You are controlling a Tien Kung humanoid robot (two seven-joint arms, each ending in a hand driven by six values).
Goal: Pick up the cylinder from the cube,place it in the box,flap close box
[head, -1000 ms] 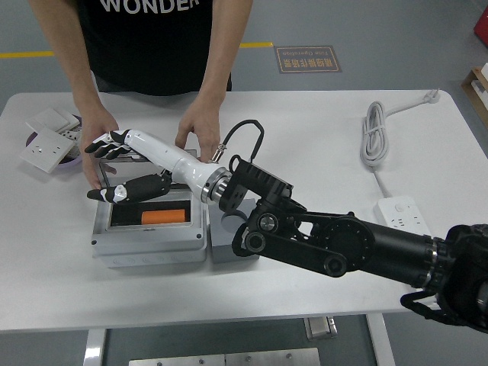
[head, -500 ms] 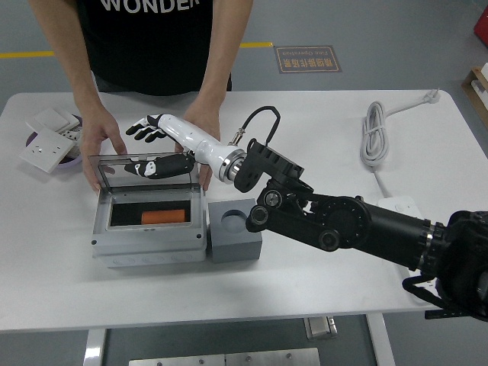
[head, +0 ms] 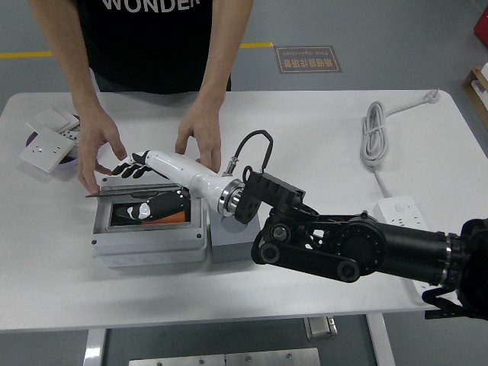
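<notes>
Cylinder point(head: 166, 218): orange, lying flat inside the box, partly hidden behind your hand's thumb. Your pick and place look done, so only the closing remains.

Box point(head: 149, 245): grey, sitting squarely on the white table point(head: 305, 130), open side up, with the cube touching its right side.

Lid point(head: 126, 192): a clear flap hinged along the far edge, still steeply raised and not yet shut. I judge it is about halfway down at most.

Right hand point(head: 149, 187): white forearm reaching in from the right, black fingers point(head: 131, 165) loosely spread on top of the flap, thumb point(head: 156, 206) below it over the opening. It grips nothing; it rests on the lid to press it down.

Left hand: not in view, so you work with one arm.

Cube point(head: 232, 240): grey block under your wrist, largely covered by the arm. Whether its top recess is empty cannot be seen.

Person's hands: one point(head: 103, 145) at the box's far left corner, the other point(head: 202, 133) just behind the lid near your forearm. Both seem to steady the box so that it does not slide as you push.

Risk: your thumb sits under the flap; free it before you press, or the lid may jam on it.

Clutter: sockets point(head: 46, 141) at upper left, power strip point(head: 402, 213) and coiled cable point(head: 374, 137) at right, all well apart.
</notes>
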